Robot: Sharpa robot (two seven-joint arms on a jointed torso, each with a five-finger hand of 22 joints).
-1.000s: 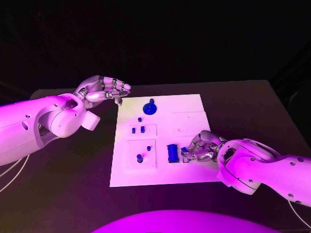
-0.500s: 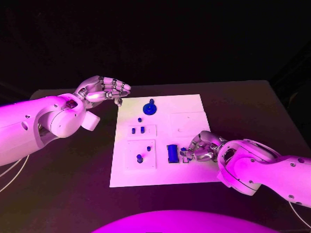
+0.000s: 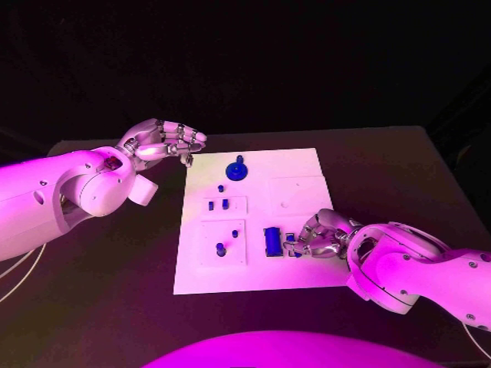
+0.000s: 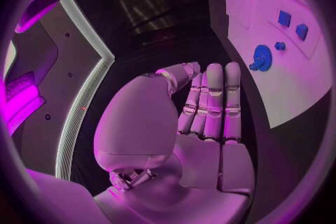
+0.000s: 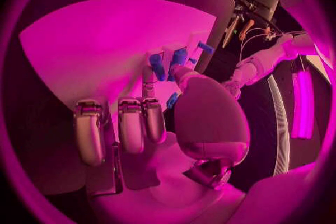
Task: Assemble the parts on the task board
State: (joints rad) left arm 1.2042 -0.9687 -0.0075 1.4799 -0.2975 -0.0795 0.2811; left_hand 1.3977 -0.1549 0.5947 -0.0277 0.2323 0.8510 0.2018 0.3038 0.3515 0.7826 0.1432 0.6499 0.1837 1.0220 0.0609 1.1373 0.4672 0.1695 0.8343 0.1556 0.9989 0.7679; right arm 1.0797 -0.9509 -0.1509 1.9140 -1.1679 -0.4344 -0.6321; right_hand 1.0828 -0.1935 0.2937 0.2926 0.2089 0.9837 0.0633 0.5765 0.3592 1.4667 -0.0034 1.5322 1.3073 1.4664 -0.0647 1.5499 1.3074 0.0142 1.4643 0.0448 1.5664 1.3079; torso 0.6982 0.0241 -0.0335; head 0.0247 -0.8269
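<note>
The white task board (image 3: 257,222) lies in the middle of the black worktop (image 3: 423,176). Toward its 5 o'clock stands a blue rectangular part (image 3: 272,241), with a smaller blue part (image 3: 291,248) just beside it, pinched by the right hand (image 3: 321,234). A round blue part (image 3: 235,170) sits at the board's 12 o'clock, with small blue parts (image 3: 217,205) below it. At the board's 10 o'clock corner the left hand (image 3: 163,142) hovers, fingers curled in together, holding nothing.

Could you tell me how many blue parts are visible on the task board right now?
8: round knob at the far edge, small peg, two pegs, peg, peg, long block and smaller part at the right hand, which may hide more.
</note>
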